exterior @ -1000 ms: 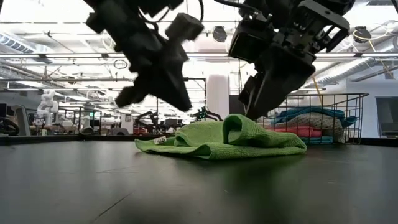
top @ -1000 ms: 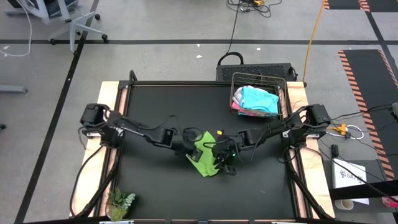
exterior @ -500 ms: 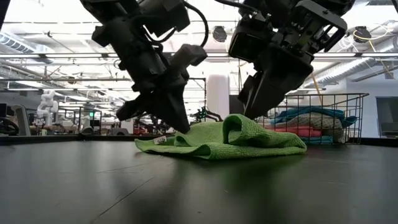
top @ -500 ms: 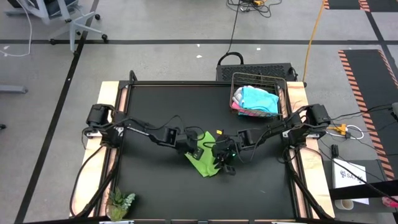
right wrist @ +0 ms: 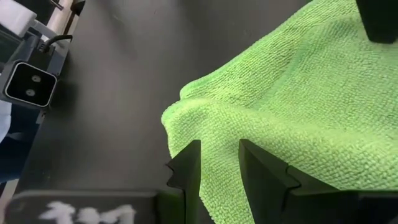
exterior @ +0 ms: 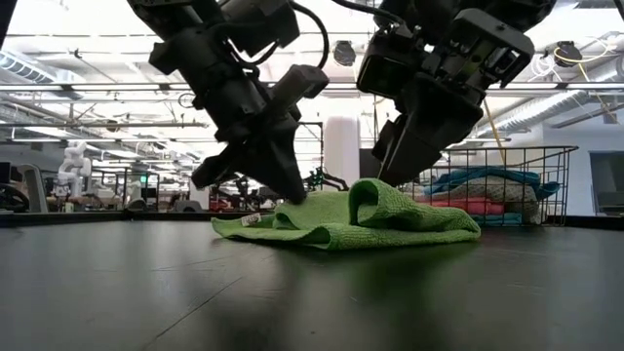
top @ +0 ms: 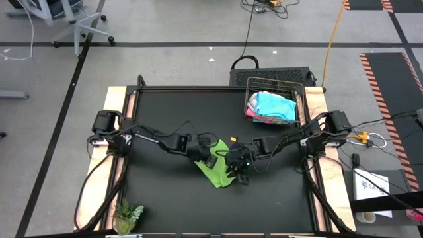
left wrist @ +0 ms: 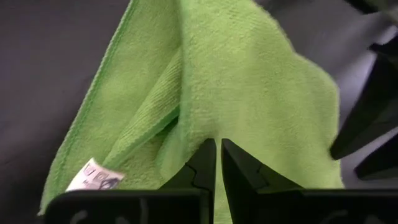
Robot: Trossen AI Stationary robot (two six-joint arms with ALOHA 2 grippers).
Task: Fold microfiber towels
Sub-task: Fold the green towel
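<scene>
A lime green microfiber towel lies crumpled in the middle of the black table, its white tag toward the near left. My left gripper is shut and slants down onto the towel's left part. My right gripper is part open over a raised fold of the same towel at its right part. Other towels, light blue and pink, lie heaped in a wire basket at the far right. My left gripper's shut fingertips meet the towel's upper layer near its middle crease, slanting down from the table's left. The towel lies on the table beneath them. Whether they press in, I cannot tell. My right gripper holds its two fingers apart over a raised fold of the towel, slanting down from the table's right. The fold stands up as a hump while the rest of the towel lies slack on the table.
The wire basket stands at the table's far right corner. A small green plant sits at the near left corner. Bare black tabletop surrounds the towel on all sides.
My left gripper, still shut, has come down and toward the table's right until its tips reach the green towel. My right gripper has stayed in place, part open and empty. The towel's shape has stayed the same.
</scene>
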